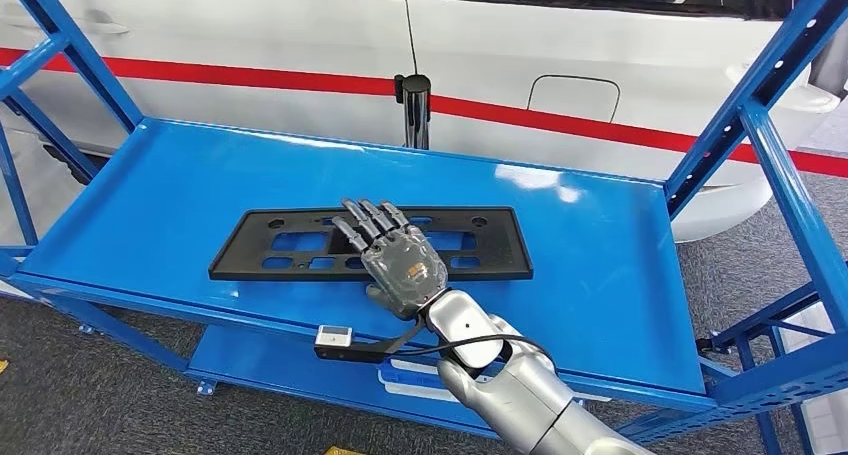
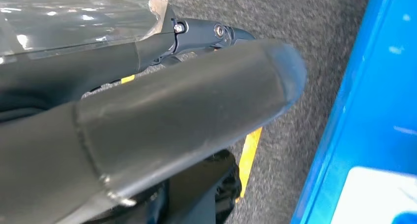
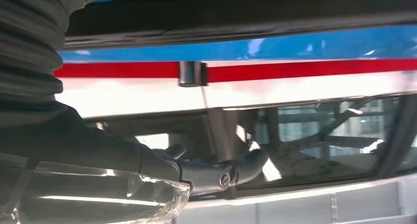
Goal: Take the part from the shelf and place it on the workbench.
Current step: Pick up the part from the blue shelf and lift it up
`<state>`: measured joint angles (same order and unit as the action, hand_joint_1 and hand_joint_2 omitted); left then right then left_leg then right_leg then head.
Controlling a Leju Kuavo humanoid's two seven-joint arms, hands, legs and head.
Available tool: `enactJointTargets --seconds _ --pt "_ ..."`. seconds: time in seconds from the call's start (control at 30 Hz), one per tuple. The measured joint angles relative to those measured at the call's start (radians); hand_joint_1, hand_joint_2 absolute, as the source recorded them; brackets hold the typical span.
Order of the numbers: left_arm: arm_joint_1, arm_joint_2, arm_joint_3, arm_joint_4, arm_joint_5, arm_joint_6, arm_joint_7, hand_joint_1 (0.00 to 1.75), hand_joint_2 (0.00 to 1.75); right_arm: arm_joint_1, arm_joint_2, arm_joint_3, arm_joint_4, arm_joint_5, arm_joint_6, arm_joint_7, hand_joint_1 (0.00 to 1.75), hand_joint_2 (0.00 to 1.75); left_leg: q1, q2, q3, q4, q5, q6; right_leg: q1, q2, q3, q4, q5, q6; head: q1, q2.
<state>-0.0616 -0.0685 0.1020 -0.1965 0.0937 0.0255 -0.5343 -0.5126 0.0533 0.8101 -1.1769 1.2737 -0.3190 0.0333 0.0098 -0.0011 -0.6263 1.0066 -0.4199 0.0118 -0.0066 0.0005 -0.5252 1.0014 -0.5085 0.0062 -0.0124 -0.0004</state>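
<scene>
The part (image 1: 270,245) is a flat black rectangular frame with several cutouts, lying on the top deck of the blue shelf (image 1: 600,275). My right hand (image 1: 395,255) reaches in from the near edge and lies flat across the part's middle, fingers stretched out over it and the thumb at its near edge; nothing is gripped. In the right wrist view the part (image 3: 246,12) is a dark band beyond the straight fingers (image 3: 211,172). My left hand (image 2: 187,101) hangs beside the shelf over grey carpet, holding nothing.
Behind the shelf stands a white car behind a red barrier belt, and the belt's black post (image 1: 412,110) rises at the shelf's back edge. Blue uprights (image 1: 790,205) frame both sides. A lower deck carries a white label (image 1: 420,385). Yellow floor tape (image 2: 248,155) marks the carpet.
</scene>
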Motion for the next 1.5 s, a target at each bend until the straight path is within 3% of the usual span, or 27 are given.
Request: enactJointTargets --seconds 0.07,0.1,0.17,0.23,0.27,0.33,0.4,0.43,0.53,0.67,0.7,0.8,0.83,1.1,1.23,1.5 --pt "0.0 -0.001 0.0 0.0 0.001 0.004 0.001 0.0 0.0 -0.005 0.004 0.009 0.005 -0.018 0.013 -0.008 0.0 1.75 0.002 -0.001 0.013 -0.012 0.011 0.011 0.002 -0.002 -0.008 0.025 -0.018 0.007 0.001 0.0" --pt "0.0 -0.001 0.0 0.0 0.002 0.006 0.001 0.0 0.0 -0.009 0.005 0.015 0.008 -0.028 0.021 -0.012 0.0 1.75 0.004 -0.001 0.019 -0.018 0.013 0.015 0.003 -0.003 -0.028 0.068 -0.038 0.006 0.001 0.0" --pt "-0.001 0.0 0.001 0.0 0.005 0.008 0.001 0.0 0.0 -0.015 0.004 0.029 0.016 -0.046 0.039 -0.017 0.0 1.75 0.002 -0.002 0.021 -0.019 0.01 0.023 0.001 -0.002 -0.101 0.202 -0.09 0.0 0.002 0.0" --pt "-0.001 0.0 0.003 0.0 0.008 0.011 0.001 0.0 0.0 -0.015 0.002 0.042 0.024 -0.06 0.055 -0.017 0.0 1.75 0.0 -0.005 0.022 -0.019 0.007 0.026 0.0 -0.002 -0.16 0.289 -0.11 0.004 0.002 0.0" --pt "0.0 0.0 0.004 0.0 0.008 0.013 0.001 0.0 0.0 -0.015 0.002 0.048 0.028 -0.065 0.061 -0.017 0.0 1.75 -0.001 -0.007 0.024 -0.019 0.005 0.025 0.0 -0.002 -0.162 0.276 -0.094 0.011 0.002 0.0" --pt "0.0 0.0 0.005 0.0 0.008 0.016 0.001 0.0 0.0 -0.018 0.002 0.057 0.033 -0.072 0.068 -0.017 0.0 1.75 -0.001 -0.012 0.029 -0.018 0.001 0.021 0.0 -0.002 -0.112 0.147 -0.028 0.024 0.003 0.0" --pt "-0.002 -0.001 0.005 0.0 0.008 0.017 0.001 0.0 0.0 -0.023 0.003 0.063 0.037 -0.076 0.07 -0.017 0.0 1.75 -0.006 -0.017 0.033 -0.015 -0.006 0.013 0.001 -0.002 -0.059 0.027 0.027 0.02 0.002 0.0" --pt "-0.002 -0.001 0.006 0.0 0.008 0.018 0.001 0.0 0.0 -0.027 0.004 0.066 0.039 -0.076 0.069 -0.016 0.0 1.75 -0.008 -0.018 0.033 -0.013 -0.01 0.015 -0.001 -0.001 -0.047 0.002 0.039 0.014 0.002 0.0" --pt "-0.003 0.0 0.007 0.0 0.008 0.02 0.0 0.0 0.0 -0.038 0.01 0.071 0.05 -0.062 0.06 -0.001 0.0 1.75 -0.008 -0.017 0.033 -0.009 -0.015 0.026 -0.004 0.0 -0.043 -0.005 0.048 0.006 0.001 0.0" --pt "-0.005 -0.001 0.008 0.0 0.008 0.027 -0.001 0.0 0.0 -0.057 0.015 0.075 0.086 -0.005 0.031 0.055 0.01 1.75 -0.006 -0.016 0.035 -0.013 -0.013 0.022 0.001 0.001 -0.043 -0.004 0.047 0.004 0.001 0.0" --pt "-0.005 -0.002 0.009 0.0 0.008 0.028 -0.001 0.0 0.0 -0.062 0.016 0.076 0.102 0.008 0.025 0.071 0.11 1.75 -0.005 -0.016 0.035 -0.013 -0.013 0.02 0.002 0.001 -0.043 -0.004 0.047 0.003 0.001 0.0" --pt "-0.005 -0.001 0.013 0.0 0.008 0.033 0.0 0.0 0.0 -0.077 0.023 0.074 0.155 0.04 0.007 0.111 0.85 1.75 -0.002 -0.016 0.035 -0.013 -0.014 0.009 0.005 0.001 -0.043 -0.003 0.045 0.001 0.001 0.0" --pt "-0.005 -0.002 0.014 0.0 0.008 0.035 0.001 0.0 0.0 -0.082 0.025 0.072 0.172 0.047 0.001 0.12 1.0 1.75 -0.001 -0.016 0.035 -0.013 -0.014 0.005 0.006 0.001 -0.043 -0.003 0.045 0.0 0.001 0.0" --pt "-0.005 -0.002 0.024 0.0 0.008 0.039 0.007 0.0 0.0 -0.115 0.043 0.061 0.269 0.067 -0.02 0.147 1.34 1.75 -0.004 -0.014 0.035 -0.013 -0.016 0.001 0.005 0.001 -0.043 -0.003 0.044 0.0 0.002 0.0" --pt "-0.005 -0.002 0.026 0.0 0.007 0.043 0.01 0.0 0.0 -0.121 0.054 0.061 0.303 0.073 -0.019 0.155 1.66 1.75 -0.007 -0.014 0.035 -0.013 -0.016 0.001 0.003 0.001 -0.043 -0.003 0.044 0.0 0.002 0.0" --pt "-0.002 -0.002 0.031 0.0 0.008 0.052 0.01 0.0 0.0 -0.124 0.07 0.046 0.328 0.051 -0.027 0.141 1.75 1.75 -0.007 -0.014 0.035 -0.013 -0.016 0.001 0.0 0.001 -0.043 -0.003 0.044 0.0 0.002 0.0"
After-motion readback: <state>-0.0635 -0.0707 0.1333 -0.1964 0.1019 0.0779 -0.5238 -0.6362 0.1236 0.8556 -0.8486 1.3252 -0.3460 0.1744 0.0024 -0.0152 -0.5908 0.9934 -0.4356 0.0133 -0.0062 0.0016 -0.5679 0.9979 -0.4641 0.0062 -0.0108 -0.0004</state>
